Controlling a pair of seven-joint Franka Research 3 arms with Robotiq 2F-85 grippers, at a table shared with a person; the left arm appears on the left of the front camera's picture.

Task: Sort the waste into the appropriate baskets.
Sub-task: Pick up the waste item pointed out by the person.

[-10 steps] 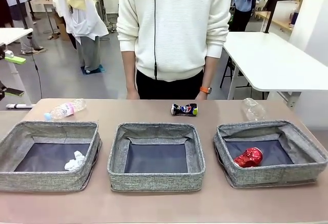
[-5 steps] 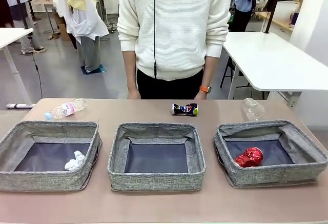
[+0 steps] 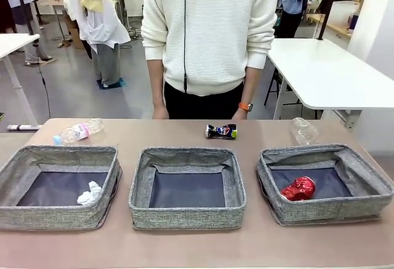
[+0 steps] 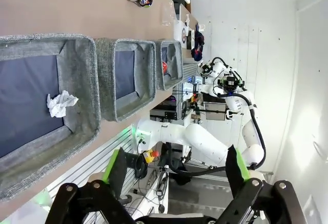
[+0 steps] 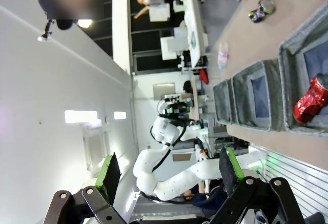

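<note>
Front view, sorted: paper ball (image 3: 90,193) in left basket (image 3: 37,220), lower left; red can (image 3: 298,189) in right basket (image 3: 332,210), lower right; middle basket (image 3: 184,216) shows bare lining.
Front view, unsorted: bottle (image 3: 78,132) at left, dark blue can (image 3: 221,132) at centre and plastic cup (image 3: 304,131) at right, all lying on the table (image 3: 154,135) beyond the baskets.
Handling, judged: all light. The can is stiff but rolls, so grip across its body. The cup is thin and crushable, so pinch gently.
Left wrist view: left gripper (image 4: 175,167), frame bottom, jaws released, empty.
Right wrist view: right gripper (image 5: 169,168), frame bottom, jaws spread, nothing held.

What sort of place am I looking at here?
Probably a robotics lab: a white robot arm, a white work table farther off, and three grey woven fabric baskets lined up on a brown table.
</note>
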